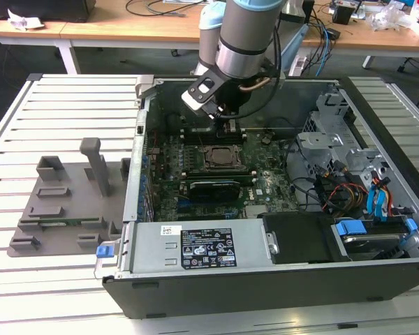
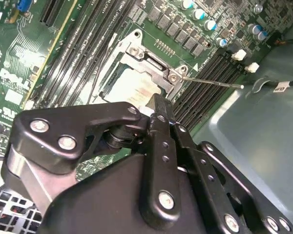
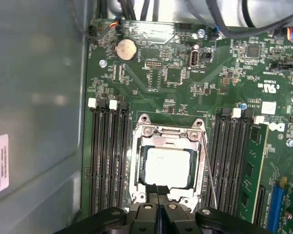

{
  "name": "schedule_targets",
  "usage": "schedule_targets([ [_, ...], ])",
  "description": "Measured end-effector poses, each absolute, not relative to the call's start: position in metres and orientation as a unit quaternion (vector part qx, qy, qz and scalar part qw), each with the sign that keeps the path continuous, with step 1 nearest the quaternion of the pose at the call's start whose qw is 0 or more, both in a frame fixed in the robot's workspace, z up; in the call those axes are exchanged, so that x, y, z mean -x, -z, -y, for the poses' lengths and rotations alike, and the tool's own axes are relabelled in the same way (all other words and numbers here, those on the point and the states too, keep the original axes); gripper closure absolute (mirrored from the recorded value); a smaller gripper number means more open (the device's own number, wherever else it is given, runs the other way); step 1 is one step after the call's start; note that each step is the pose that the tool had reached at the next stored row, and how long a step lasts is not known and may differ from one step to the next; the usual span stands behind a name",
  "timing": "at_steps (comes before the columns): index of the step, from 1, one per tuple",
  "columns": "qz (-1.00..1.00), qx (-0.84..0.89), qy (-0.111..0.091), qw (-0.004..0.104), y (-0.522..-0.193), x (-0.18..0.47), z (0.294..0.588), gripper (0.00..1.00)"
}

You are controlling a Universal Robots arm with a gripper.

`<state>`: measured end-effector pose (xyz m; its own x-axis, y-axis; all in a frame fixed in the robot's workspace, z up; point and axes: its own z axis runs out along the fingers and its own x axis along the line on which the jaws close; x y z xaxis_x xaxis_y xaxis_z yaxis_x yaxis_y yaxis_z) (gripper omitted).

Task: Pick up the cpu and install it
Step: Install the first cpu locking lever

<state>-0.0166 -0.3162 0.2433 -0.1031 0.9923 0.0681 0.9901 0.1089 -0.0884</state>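
The cpu (image 3: pixel 167 166) is a pale silver square lying flat inside the metal-framed socket (image 3: pixel 136 165) on the green motherboard. It also shows partly in the second wrist view, cpu (image 2: pixel 132 90), behind the black fingers. In the exterior view the cpu (image 1: pixel 218 157) sits in the socket at the middle of the open computer case. My gripper (image 3: pixel 157 195) hovers at the socket's edge, its two black fingers pressed together with nothing between them. The gripper (image 1: pixel 227 128) hangs just behind the socket in the exterior view, and the gripper (image 2: pixel 158 105) tip points at the socket frame.
Memory slots (image 3: pixel 107 156) flank the socket on both sides. A thin wire lever (image 3: pixel 208 170) runs along the socket. The case wall (image 3: pixel 34 122) stands close by. A grey fixture plate (image 1: pixel 63 202) with blocks lies on the slatted table at the exterior view's left. Drive cages and cables (image 1: pixel 349 181) fill the case's other end.
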Motion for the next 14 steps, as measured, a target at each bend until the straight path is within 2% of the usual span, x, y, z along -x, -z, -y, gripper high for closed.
schedule_targets([
  [14, 0.797, 0.601, -0.015, 0.054, -0.2431, 0.0166, 0.3162, 0.89],
])
